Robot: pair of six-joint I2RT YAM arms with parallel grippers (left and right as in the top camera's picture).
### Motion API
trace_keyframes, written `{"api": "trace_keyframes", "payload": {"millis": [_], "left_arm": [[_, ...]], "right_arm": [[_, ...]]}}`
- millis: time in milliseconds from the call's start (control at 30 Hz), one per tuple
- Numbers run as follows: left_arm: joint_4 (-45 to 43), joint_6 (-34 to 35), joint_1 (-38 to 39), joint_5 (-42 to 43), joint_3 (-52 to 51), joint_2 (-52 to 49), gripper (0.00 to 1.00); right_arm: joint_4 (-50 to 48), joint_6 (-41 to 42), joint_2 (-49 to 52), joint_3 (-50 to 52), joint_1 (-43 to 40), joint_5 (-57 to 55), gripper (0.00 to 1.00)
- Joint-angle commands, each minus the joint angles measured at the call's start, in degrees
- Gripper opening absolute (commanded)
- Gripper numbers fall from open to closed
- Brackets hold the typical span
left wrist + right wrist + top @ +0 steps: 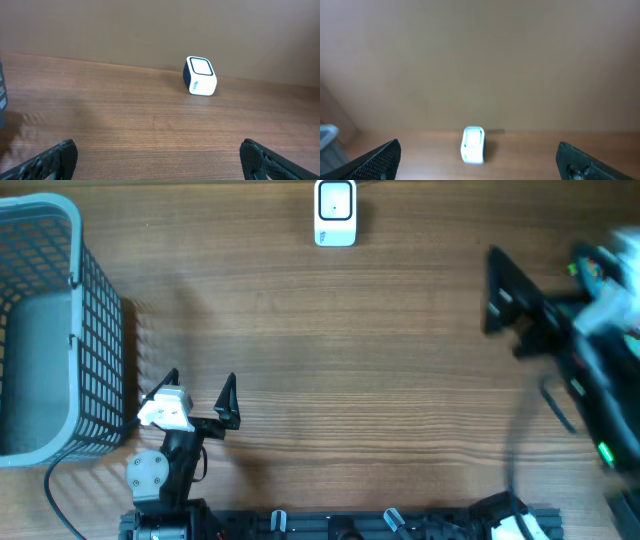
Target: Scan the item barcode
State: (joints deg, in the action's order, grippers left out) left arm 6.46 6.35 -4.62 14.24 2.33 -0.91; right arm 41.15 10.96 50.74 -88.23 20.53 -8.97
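Wide wooden counter (350, 380) fills the overhead view, folks. At its left edge stands the big grey mesh basket (100, 350); what's inside it can't be made out. Over at the right edge, the right arm (590, 330) hangs above the wood, badly blurred, and its tool (490, 292) is spread wide with nothing between the fingers, pointing toward the far edge. At the near-left corner, just beside the basket, the left arm (165, 470) sits low. Its tool (200, 380) is also spread as wide as it goes and empty, both dark fingers (60, 157) apart over bare wood. And the smallest piece: the white scanner (335, 213), upright at the middle of the far edge, well apart from both tools and right of centre in the left wrist view and low in the right one.
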Motion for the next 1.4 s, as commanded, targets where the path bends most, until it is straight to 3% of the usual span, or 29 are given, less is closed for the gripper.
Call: {"api": "trace_keyframes", "payload": {"millis": [0, 467, 667, 933, 1067, 1367], "left_arm": [[-0.04, -0.07, -0.26, -0.35, -0.52, 0.09, 1.0], [-0.04, -0.07, -0.26, -0.35, -0.52, 0.09, 1.0], [-0.04, -0.07, -0.26, -0.35, -0.52, 0.09, 1.0], [-0.04, -0.07, -0.26, -0.35, -0.52, 0.09, 1.0], [-0.04, -0.07, -0.26, -0.33, -0.52, 0.09, 1.0], [-0.04, -0.07, -0.26, -0.35, -0.52, 0.09, 1.0]], "right_arm": [[0.26, 1.6, -4.57, 0.17, -0.13, 1.31, 1.0], [4.98, -3.52, -9.44, 3.41, -1.4, -1.6, 1.0], [-10.23, -3.52, -19.76, 19.5, -4.94, 1.33, 1.0], [-38.05, -2.05, -38.97, 48.72, -8.37, 6.56, 1.0], [-45.33, 3.98, -41.72, 57.72, -12.15, 7.39, 1.0], [-53.07, 3.98, -45.05, 70.66, -18.64, 9.03, 1.0]]}}
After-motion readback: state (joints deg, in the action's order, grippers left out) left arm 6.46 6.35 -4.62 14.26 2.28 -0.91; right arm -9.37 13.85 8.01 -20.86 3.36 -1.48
